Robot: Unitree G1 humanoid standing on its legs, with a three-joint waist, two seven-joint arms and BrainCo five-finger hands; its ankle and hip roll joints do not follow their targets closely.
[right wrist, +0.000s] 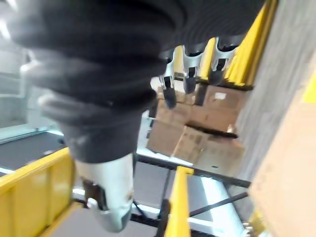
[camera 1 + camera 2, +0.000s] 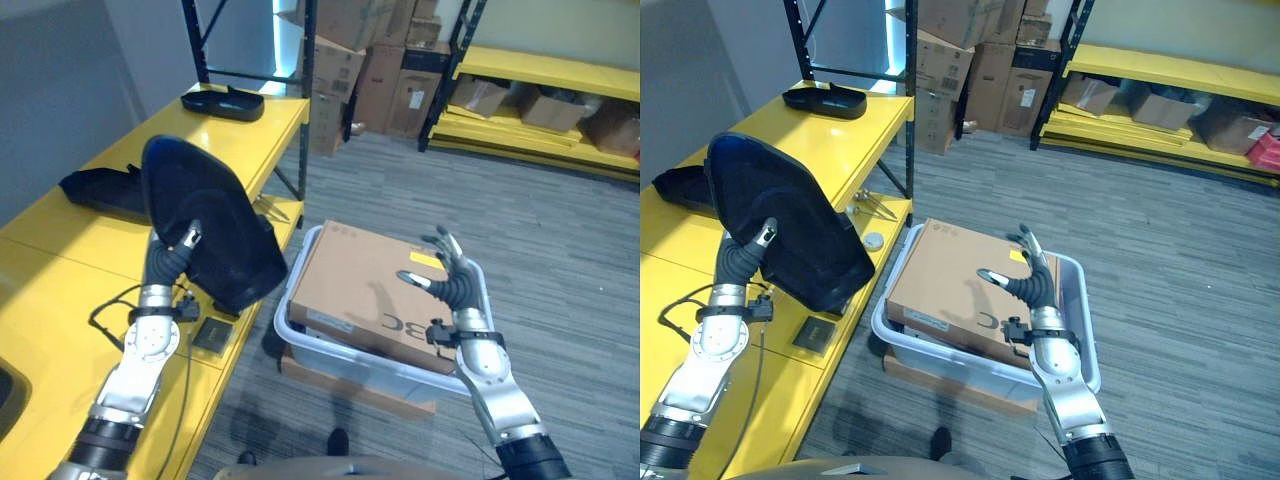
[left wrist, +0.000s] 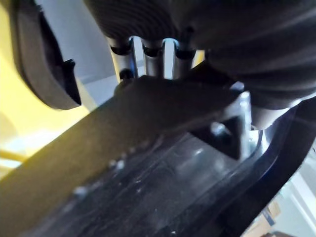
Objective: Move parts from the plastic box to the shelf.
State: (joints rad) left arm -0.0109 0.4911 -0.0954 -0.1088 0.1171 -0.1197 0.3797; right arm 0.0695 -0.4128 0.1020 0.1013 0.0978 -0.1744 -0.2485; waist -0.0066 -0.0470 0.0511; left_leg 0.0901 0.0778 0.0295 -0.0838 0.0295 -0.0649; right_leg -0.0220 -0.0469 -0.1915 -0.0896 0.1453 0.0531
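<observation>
A large black curved plastic part [image 2: 205, 220] is held upright over the front edge of the yellow shelf [image 2: 60, 270], with my left hand [image 2: 172, 252] shut on its lower edge. In the left wrist view the fingers [image 3: 148, 54] wrap over the part's dark rim [image 3: 163, 108]. The white plastic box [image 2: 310, 345] stands on the floor to the right, with a brown cardboard box [image 2: 375, 290] lying in it. My right hand [image 2: 450, 275] hovers open above the cardboard box's right end, holding nothing.
Two more black parts lie on the shelf: one [image 2: 100, 190] at the left, one [image 2: 222, 103] at the far end. A small dark square piece [image 2: 213, 335] sits near the shelf's front edge. Stacked cardboard boxes [image 2: 380, 60] and another yellow rack [image 2: 540, 110] stand behind.
</observation>
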